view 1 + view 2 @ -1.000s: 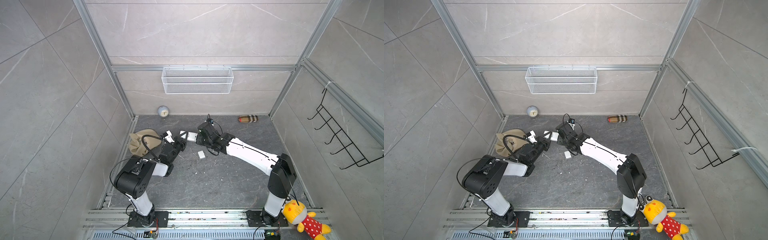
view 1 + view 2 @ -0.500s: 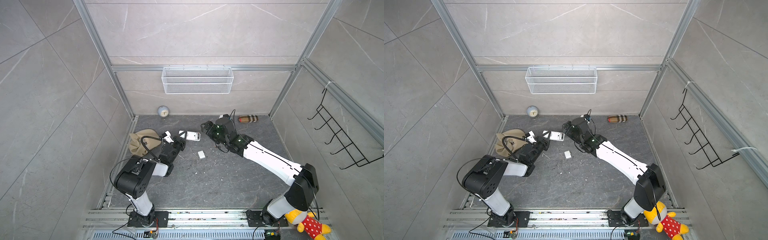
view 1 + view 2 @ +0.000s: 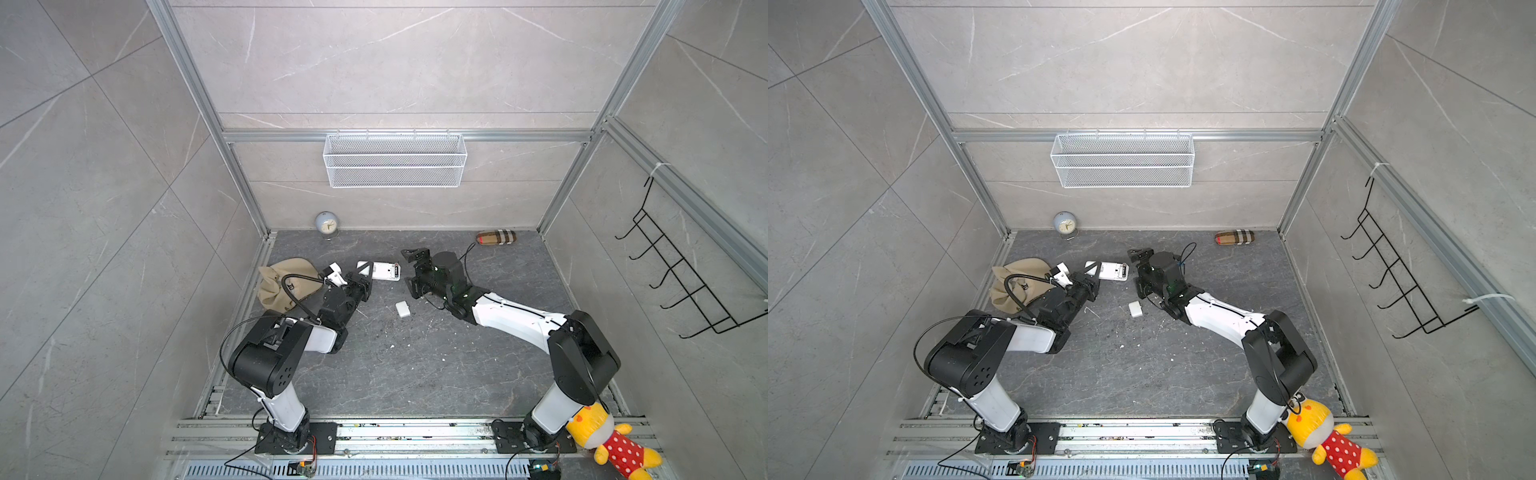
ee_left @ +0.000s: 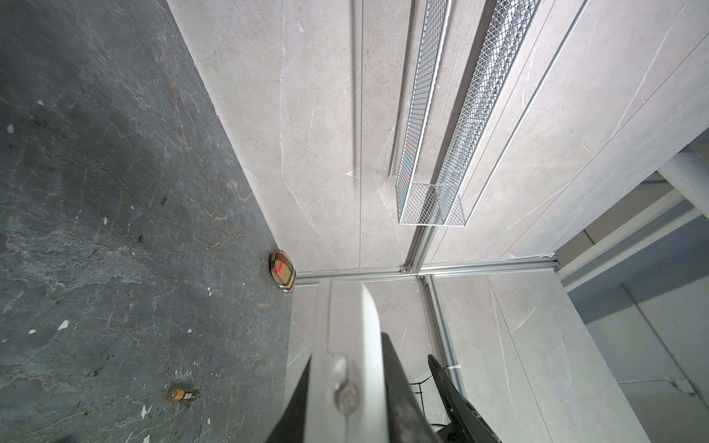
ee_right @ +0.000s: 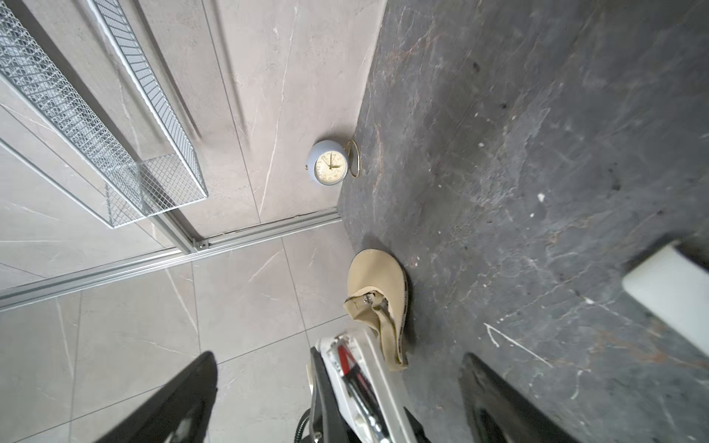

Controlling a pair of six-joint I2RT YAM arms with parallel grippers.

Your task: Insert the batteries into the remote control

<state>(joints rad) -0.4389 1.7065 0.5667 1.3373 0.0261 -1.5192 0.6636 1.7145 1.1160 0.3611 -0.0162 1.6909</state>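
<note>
left wrist view shows one battery point(image 4: 182, 394) loose on the floor point(image 4: 96, 191) — loading looks unfinished. the left claw point(image 3: 362, 279), arm folded low, is clamped on the remote point(image 3: 384, 271). the right claw point(image 3: 410, 270), arm stretched inward, gapes empty beside its far end (cover point(image 3: 403, 309) off). next — fetch that battery, a precise pinch.

Bright, even overhead light; soft shadows, wide-lens stretch.
Both top views are sharp, with aluminium frame posts point(image 3: 192, 83) splaying toward the edges; the white wire-mesh basket point(image 4: 433, 203) throws faint streaked shadows on the pale tiled wall point(image 4: 307, 96), and the white plastic remote control point(image 4: 345, 337) (very near the lens) is blurred.
</note>
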